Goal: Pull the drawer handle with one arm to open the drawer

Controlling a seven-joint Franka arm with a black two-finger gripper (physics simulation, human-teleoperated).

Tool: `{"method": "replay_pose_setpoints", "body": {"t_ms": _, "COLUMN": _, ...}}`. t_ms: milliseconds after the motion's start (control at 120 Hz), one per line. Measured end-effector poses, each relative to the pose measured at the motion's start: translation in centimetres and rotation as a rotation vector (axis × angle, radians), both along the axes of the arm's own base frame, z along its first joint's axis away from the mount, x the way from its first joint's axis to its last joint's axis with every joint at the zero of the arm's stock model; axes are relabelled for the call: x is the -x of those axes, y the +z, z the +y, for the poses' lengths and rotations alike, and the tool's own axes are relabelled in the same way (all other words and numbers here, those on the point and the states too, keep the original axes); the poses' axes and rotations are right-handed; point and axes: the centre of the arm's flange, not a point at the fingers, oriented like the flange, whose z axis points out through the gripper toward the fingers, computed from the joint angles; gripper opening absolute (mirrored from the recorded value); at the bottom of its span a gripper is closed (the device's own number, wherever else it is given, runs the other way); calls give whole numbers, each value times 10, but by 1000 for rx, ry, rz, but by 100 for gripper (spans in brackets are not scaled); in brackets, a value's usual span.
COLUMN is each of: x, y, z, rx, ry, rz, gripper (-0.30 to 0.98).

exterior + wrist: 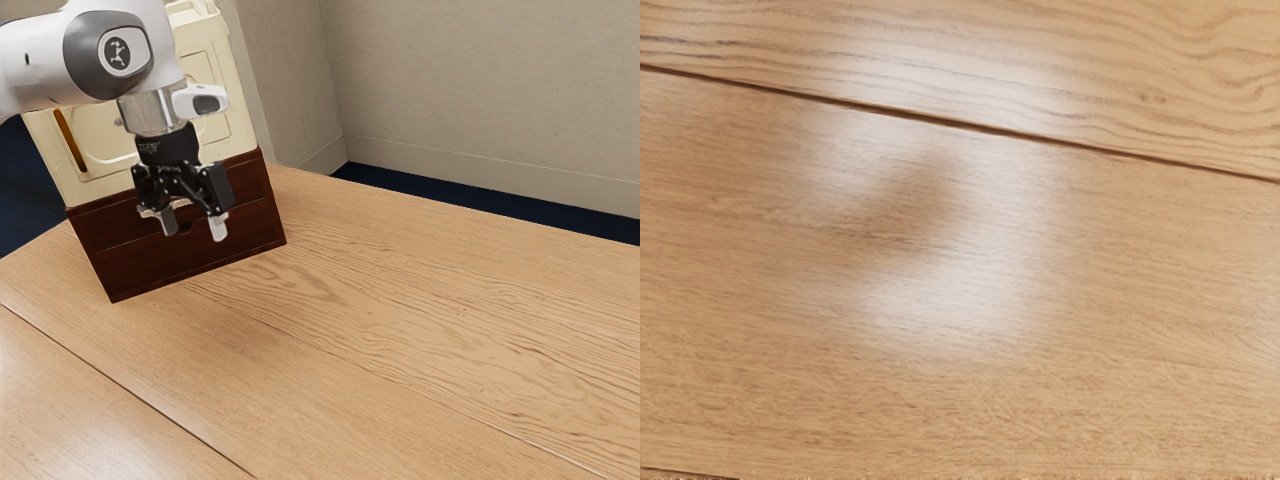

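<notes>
The drawer front [130,265] lay behind the gripper [192,227] as the exterior view had it, the low red-brown face of a cabinet whose upper part [195,150] was cream, all of it standing on the bench [400,330]. The jaws stood spread, tips down, with nothing pinched between them, and in that view they overlapped the middle of the front; whether either tip touched the wood could not be told. The front's long axis ran crosswise, climbing toward the exterior view's right, and the gap between the tips seemed to run more or less along that same width. A small dark mark [184,228] on the face, just between the tips to the eye, might have been the handle, though its shape was too hidden to be sure. Beneath the hand, the wrist view had plain bench boards, which fitted a hand pointed down rather than at the drawer. The coming move, as judged, turned on going in toward the face. If the handle was a bar along the width, the hand would likely need a turn first, so that one finger could get behind it; the pull would then go straight out, away from the cabinet.
</notes>
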Motion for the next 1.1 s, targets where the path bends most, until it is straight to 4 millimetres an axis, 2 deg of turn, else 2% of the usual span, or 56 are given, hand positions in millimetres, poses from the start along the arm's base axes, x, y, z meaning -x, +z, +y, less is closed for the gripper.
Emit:
{"method": "replay_pose_setpoints", "body": {"t_ms": 525, "x": 1, "y": -1, "z": -1, "rx": 6, "ry": -32, "rz": 9, "gripper": 69}}
{"method": "replay_pose_setpoints", "body": {"t_ms": 608, "x": 8, "y": 18, "z": -4, "rx": -3, "ry": -38, "rz": -24, "gripper": 69}}
{"method": "replay_pose_setpoints", "body": {"t_ms": 742, "x": 36, "y": 78, "z": -11, "rx": -18, "ry": -50, "rz": -127, "gripper": 69}}
{"method": "replay_pose_setpoints", "body": {"t_ms": 842, "x": 41, "y": 91, "z": -25, "rx": -15, "ry": -77, "rz": -145, "gripper": 69}}
{"method": "replay_pose_setpoints", "body": {"t_ms": 900, "x": 48, "y": 108, "z": -43, "rx": -15, "ry": -114, "rz": -178, "gripper": 69}}
{"method": "replay_pose_setpoints", "body": {"t_ms": 1008, "x": 44, "y": 109, "z": -71, "rx": -9, "ry": -169, "rz": -180, "gripper": 69}}
{"method": "replay_pose_setpoints", "body": {"t_ms": 1100, "x": 33, "y": 88, "z": -60, "rx": -21, "ry": -153, "rz": -149, "gripper": 68}}
